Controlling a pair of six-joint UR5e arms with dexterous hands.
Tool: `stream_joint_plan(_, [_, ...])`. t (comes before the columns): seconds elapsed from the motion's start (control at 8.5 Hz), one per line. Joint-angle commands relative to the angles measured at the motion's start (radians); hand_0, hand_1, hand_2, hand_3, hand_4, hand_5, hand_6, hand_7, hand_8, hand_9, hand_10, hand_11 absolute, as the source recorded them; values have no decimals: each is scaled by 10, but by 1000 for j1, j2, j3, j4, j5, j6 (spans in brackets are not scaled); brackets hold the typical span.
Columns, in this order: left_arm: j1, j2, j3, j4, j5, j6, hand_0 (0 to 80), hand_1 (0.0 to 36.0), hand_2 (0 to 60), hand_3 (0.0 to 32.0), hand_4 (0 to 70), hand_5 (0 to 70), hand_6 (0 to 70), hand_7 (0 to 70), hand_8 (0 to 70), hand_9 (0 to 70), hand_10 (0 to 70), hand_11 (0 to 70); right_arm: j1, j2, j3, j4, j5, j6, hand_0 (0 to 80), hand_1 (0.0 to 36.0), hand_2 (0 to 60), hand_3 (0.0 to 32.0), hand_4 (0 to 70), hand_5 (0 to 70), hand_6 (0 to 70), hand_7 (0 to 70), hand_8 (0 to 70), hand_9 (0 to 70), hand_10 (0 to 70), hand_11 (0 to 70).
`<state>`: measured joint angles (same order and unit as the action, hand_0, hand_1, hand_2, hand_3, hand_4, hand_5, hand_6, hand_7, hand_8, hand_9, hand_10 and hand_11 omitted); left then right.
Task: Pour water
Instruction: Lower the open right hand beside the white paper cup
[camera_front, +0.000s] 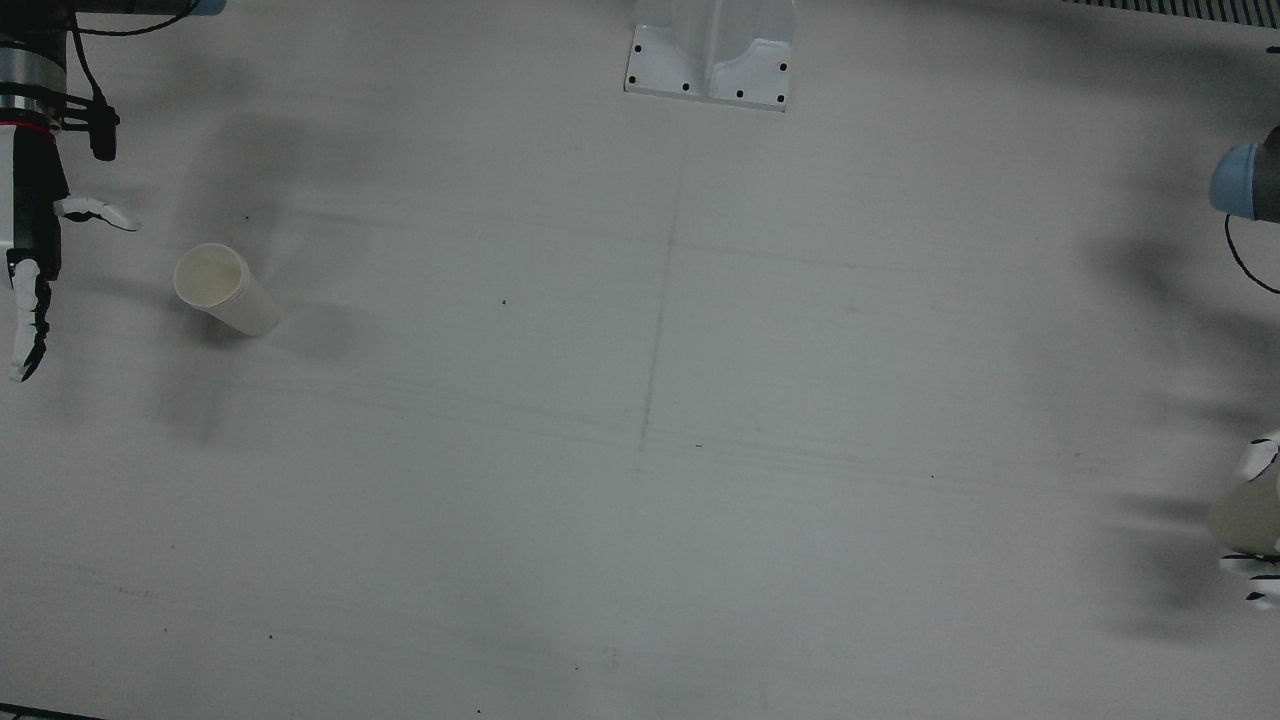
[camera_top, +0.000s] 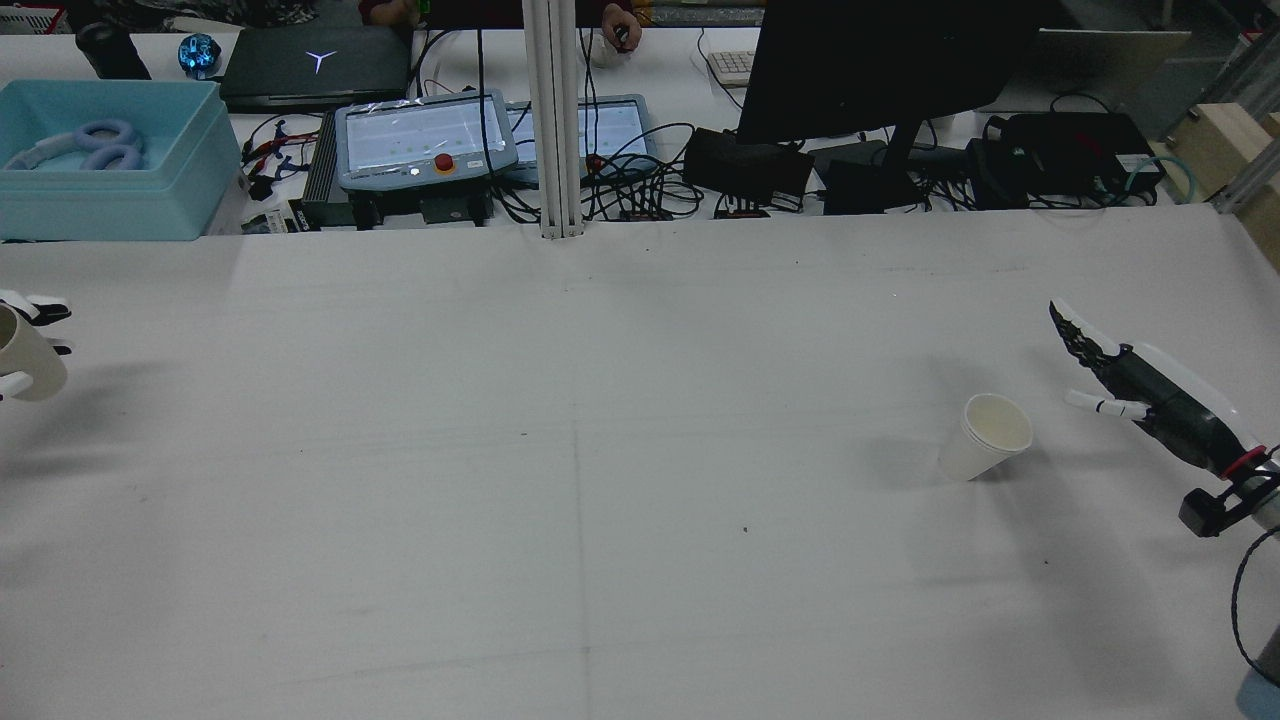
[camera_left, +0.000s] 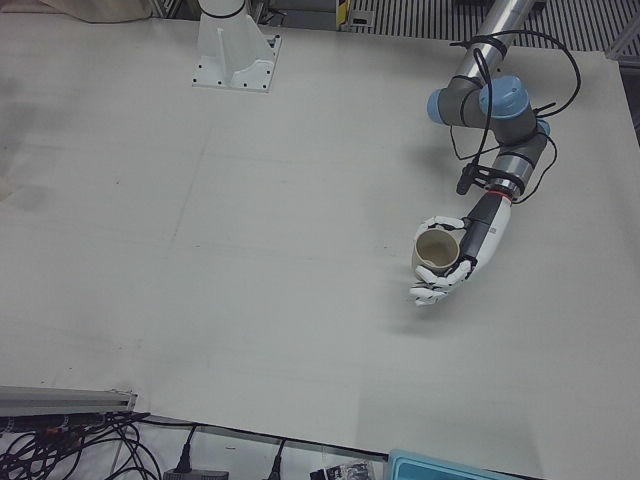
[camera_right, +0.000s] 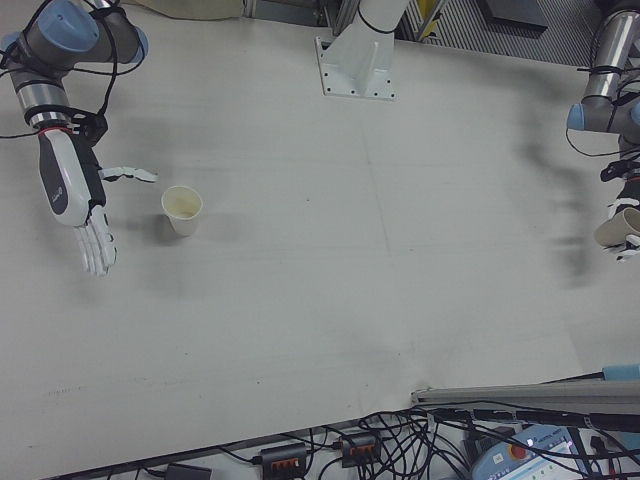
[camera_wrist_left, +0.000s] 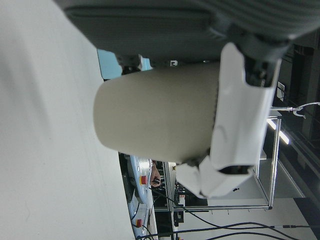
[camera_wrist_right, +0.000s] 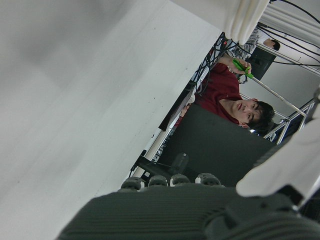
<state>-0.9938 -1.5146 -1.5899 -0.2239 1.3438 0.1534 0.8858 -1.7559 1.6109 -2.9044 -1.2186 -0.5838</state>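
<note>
Risk assessment: the left robot hand (camera_left: 455, 262) is clamped around a paper cup (camera_left: 436, 254), held clear of the white surface (camera_left: 250, 250) at its far left edge. Whether this cup holds water cannot be told from any view. The cup appears somewhat tilted in the rear view; if tilt increases during the carry, contents could spill short of the target. The thin cup wall may also buckle under too firm a squeeze.

The receiving cup (camera_top: 988, 436) stands upright and alone on the right half of the surface, open mouth up. It is light and unsupported, so a knock from either robot hand, or a stream striking its rim, could tip it.

Position: the held cup and receiving cup are well apart, almost the full width of the surface between them. The right robot hand (camera_top: 1130, 390) hangs near the receiving cup, just to its right, not touching, fingers spread and holding nothing.
</note>
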Motion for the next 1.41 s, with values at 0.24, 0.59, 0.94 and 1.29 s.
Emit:
stream_joint_plan(0.24, [-3,27,-7,-12,0,0,696,360,600,0,255,700,211,274,152,200,184,301,-33,-29,74,-9,-15,125,287,83,174,0,0,0,0,0,0,0,17,34])
stream_joint_plan(0.59, [0,34,-13,-12,2,0,700,360,600,0,257,700,213,276,152,200,182,299,-39,-91,167,-13,-59,12,327,94,175,0,0,0,0,0,0,0,16,33])
stream_joint_plan(0.94, [-2,36,-16,-12,6,0,702,360,600,0,257,700,213,277,154,202,182,298,-44,-18,63,2,-44,10,255,78,179,0,0,0,0,0,0,0,25,44])
stream_joint_plan(1.29, [-5,36,-22,-12,6,0,700,360,600,0,255,700,212,275,152,200,181,298,-108,10,23,14,66,211,221,71,180,0,0,0,0,0,0,0,38,61])
